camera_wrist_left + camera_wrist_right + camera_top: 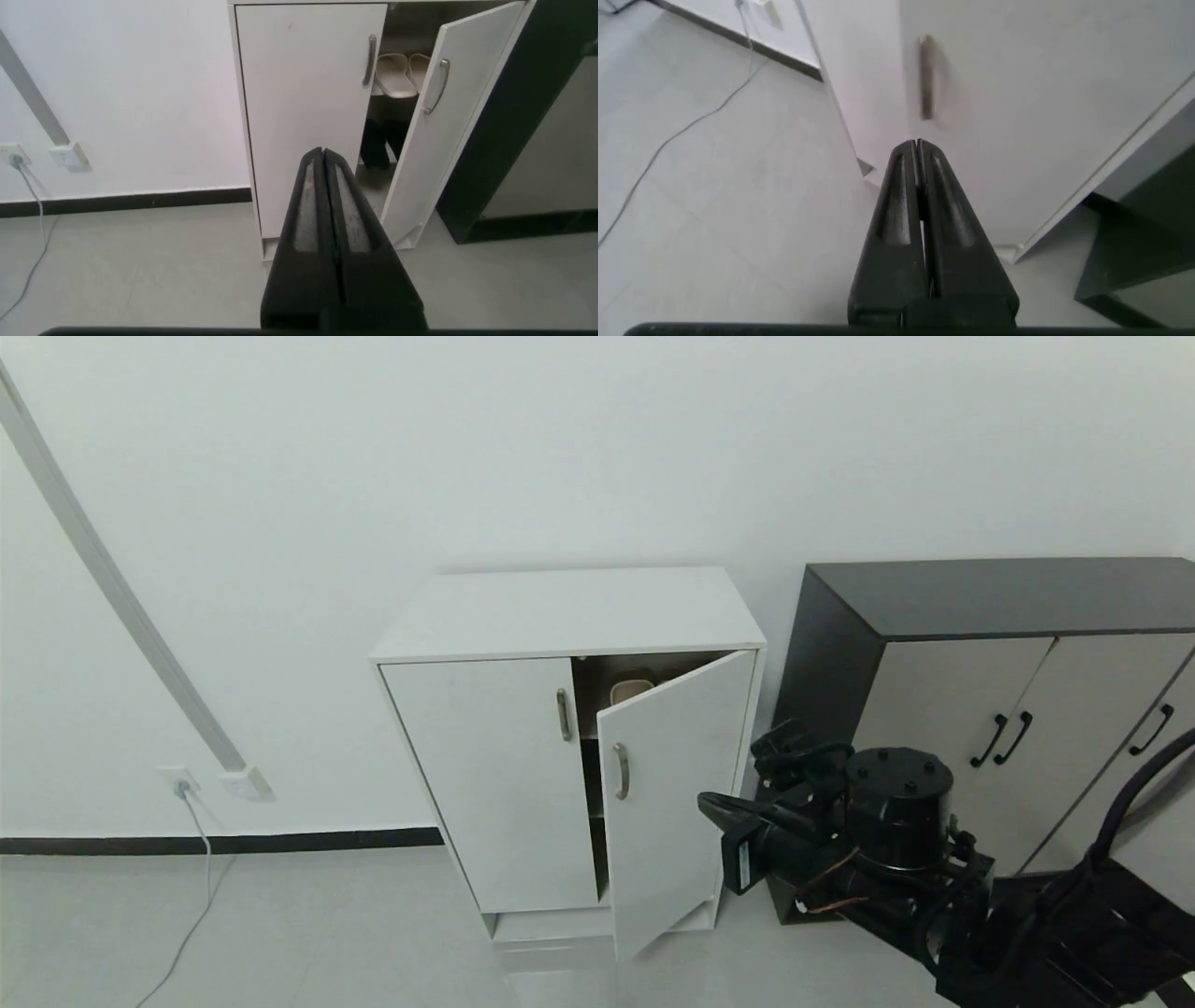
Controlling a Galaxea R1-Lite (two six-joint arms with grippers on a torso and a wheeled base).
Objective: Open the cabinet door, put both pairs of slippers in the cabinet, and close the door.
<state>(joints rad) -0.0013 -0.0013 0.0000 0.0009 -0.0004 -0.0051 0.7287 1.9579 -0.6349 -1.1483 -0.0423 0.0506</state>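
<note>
The white cabinet (569, 611) stands against the wall, all flat matte panels. It has two doors, each with one slim metal bar handle. The left door (495, 775) is shut and the right door (667, 803) hangs part open.

From the head view only the end of one beige slipper (631, 691) peeks over the door's top edge. The left wrist view looks into the gap and shows the beige pair (404, 75) side by side on the top shelf, with a dark shape (378, 149) below that I can't make out.

The left gripper (322, 159) points at the opening from well back, fingers pressed together. The right gripper (919, 149) has its fingers together too and sits close to the open door's outer face, near its handle (925, 77).

Beside it stands a dark cabinet (980, 588) with three curved black handles (994, 739).
</note>
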